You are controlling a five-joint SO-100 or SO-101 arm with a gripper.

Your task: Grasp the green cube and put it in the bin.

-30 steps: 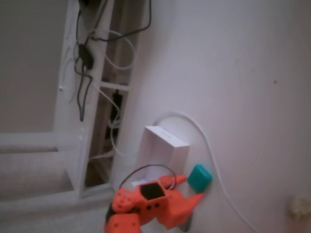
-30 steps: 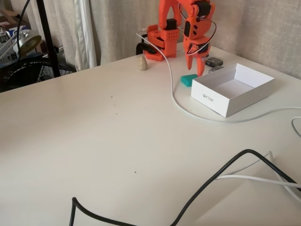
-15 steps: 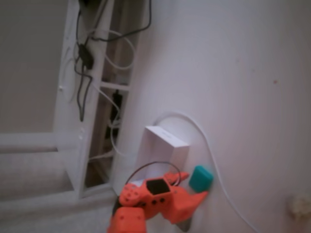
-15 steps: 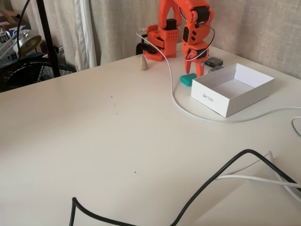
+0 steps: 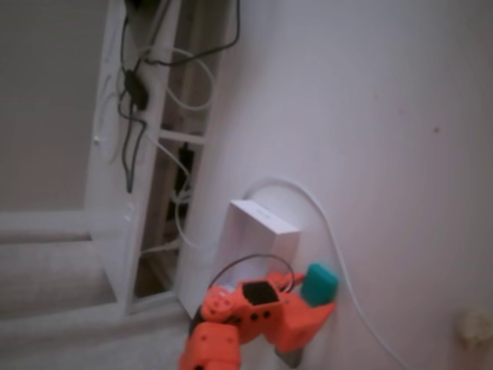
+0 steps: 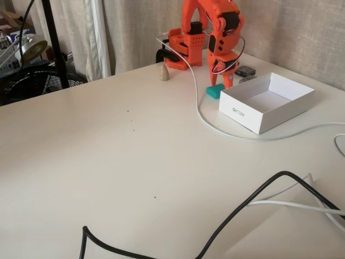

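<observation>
Cable, black, snakes along the near edge of the pale table in a fixed view, and a white cord runs from the arm's base past the box. Further right in that view stands the orange arm, its gripper pointing down at the tabletop. The green cube lies on the table right at the fingertips, just beside the left corner of the bin and outside it. The bin's flat white bottom shows nothing lying in it. Whether the jaws are parted around the cube or closed on it cannot be told here. In a fixed view from above, blurred, the gripper reaches the cube from below, the cube just right of the bin, whose inside is partly visible.
</observation>
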